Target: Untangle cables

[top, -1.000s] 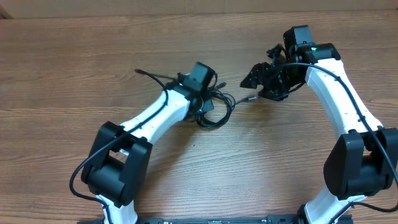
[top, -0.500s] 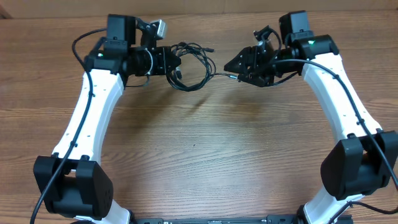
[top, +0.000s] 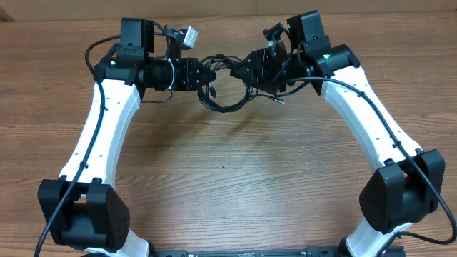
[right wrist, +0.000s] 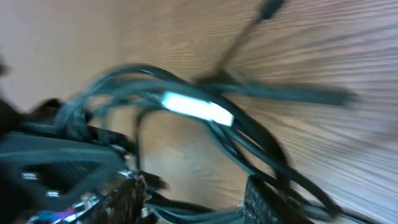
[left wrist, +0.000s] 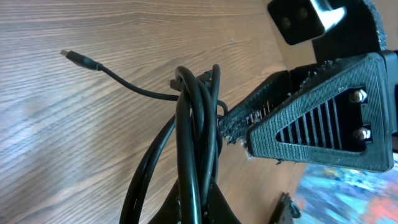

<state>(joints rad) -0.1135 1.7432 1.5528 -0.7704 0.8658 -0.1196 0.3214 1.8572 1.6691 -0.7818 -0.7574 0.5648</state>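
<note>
Overhead, the left gripper [top: 205,76] is clamped tight on the cables [top: 230,100], a coil of black loops between both arms at the wooden table's [top: 235,178] far side; the right gripper [top: 246,70] meets the bundle, its opening and hold impossible to tell.

**Wood-grain table, pale strip at the back**

Overhead: table [top: 228,193] fills nearly the whole view. Brown wood-grain top, grain running L–R, darker streaks w/ lighter bands btwn. Along the top edge a plain pale-tan strip [top: 214,6], no grain; wall or board, can't tell. Light even, only faint soft shadows on the wood, no hard glare. Left wrist view: same grain close up, slight pale sheen at left. Right wrist view too blurred for detail.
</note>
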